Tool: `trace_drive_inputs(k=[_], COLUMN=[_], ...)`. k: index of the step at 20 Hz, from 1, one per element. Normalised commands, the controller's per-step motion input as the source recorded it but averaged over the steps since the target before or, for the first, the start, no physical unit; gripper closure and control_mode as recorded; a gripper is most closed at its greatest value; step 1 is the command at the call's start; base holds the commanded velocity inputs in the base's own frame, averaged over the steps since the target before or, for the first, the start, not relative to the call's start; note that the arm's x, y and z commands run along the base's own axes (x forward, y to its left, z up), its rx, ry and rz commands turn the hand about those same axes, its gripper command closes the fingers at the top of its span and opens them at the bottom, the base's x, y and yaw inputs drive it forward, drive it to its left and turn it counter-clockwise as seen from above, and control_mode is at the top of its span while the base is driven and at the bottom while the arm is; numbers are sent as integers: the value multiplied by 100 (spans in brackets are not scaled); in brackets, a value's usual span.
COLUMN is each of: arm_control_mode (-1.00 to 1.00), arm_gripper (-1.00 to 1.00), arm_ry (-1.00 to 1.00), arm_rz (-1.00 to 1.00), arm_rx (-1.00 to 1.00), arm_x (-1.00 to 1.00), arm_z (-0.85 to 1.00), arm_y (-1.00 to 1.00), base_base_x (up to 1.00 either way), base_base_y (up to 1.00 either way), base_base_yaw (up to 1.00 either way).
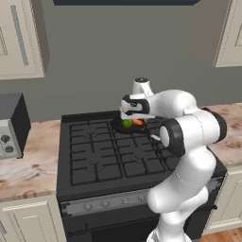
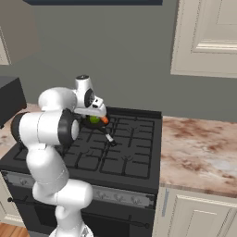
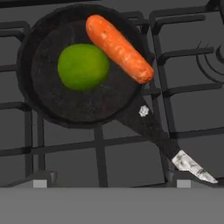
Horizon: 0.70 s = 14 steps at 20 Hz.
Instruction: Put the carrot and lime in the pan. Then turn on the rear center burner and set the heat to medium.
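The black pan (image 3: 83, 109) rests on the stove grating at the rear middle, and the rear center burner under it is hidden. In the pan lie the round green lime (image 3: 83, 66) and, touching it, the orange carrot (image 3: 118, 48), whose tip leans over the rim near the handle. The silver-tipped handle (image 3: 192, 166) points toward the stove's front right. My gripper (image 3: 111, 183) hovers above the pan's near edge, open, with nothing between its fingers. From the base, the lime (image 1: 126, 124) and carrot (image 1: 138, 122) peek out under my hand (image 1: 134, 111); the lime (image 2: 94, 119) and carrot (image 2: 105, 120) also show from the right side.
The black stove (image 1: 94, 156) has a row of knobs on its front panel (image 1: 113, 201). Another burner (image 3: 214, 61) lies to the pan's right. A toaster-like appliance (image 1: 9, 127) stands on the left counter. Marble counter (image 2: 199, 148) extends to the right.
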Motion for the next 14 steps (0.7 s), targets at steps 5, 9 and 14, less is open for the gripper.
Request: trace_drive_inputs(k=[5,9,14], arm_control_mode=[-100,-100,-100], arm_gripper=[-100,-100,-100], arm_ry=[0,-8,-26], arm_rz=[0,0,0], arm_rx=[0,0,0], arm_x=[-86,-79,-37], arm_z=[1,12,10], arm_y=[-10,-11,-13], base_base_x=[0,0,0], base_base_y=[0,0,0], base_base_yaw=[0,0,0])
